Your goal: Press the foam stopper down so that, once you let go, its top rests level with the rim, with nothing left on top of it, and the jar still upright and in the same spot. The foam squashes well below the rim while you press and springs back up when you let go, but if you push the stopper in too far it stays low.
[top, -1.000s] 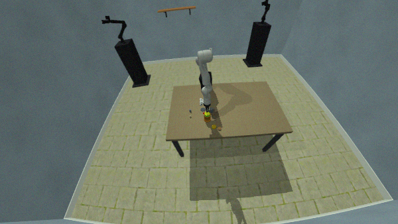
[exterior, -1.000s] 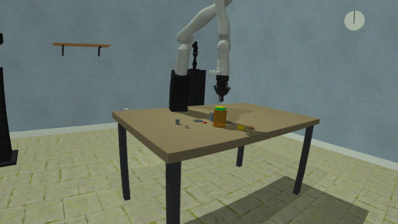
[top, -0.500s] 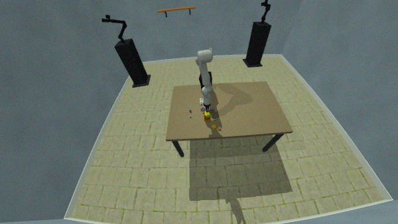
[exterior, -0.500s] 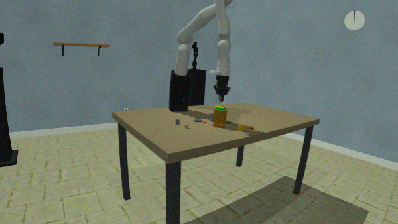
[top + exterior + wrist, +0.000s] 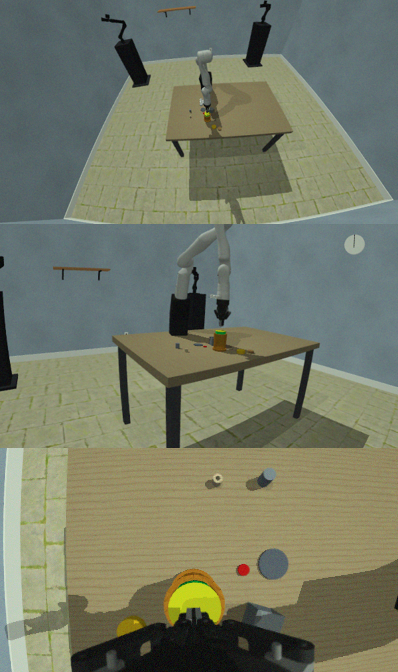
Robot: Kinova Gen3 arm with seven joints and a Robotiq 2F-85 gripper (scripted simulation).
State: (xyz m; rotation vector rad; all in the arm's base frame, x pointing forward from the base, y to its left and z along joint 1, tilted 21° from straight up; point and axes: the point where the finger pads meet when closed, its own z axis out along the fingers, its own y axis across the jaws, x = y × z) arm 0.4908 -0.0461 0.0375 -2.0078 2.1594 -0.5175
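An orange jar (image 5: 207, 118) (image 5: 219, 342) (image 5: 173, 585) stands upright near the middle of the wooden table (image 5: 252, 112) (image 5: 172, 363) (image 5: 150, 523). Its yellow foam stopper (image 5: 220, 332) (image 5: 194, 600) with a green band sticks up above the rim. My gripper (image 5: 221, 322) (image 5: 193, 617) is shut and empty. It points straight down and hangs a short way above the stopper, centred over it, without touching it.
Small loose things lie around the jar: a red disc (image 5: 243, 569), a grey-blue disc (image 5: 273, 564), a grey block (image 5: 263, 617), a yellow ball (image 5: 131, 626), a small ring (image 5: 217, 478) and a grey peg (image 5: 267, 476). The table's edge runs along the left in the wrist view.
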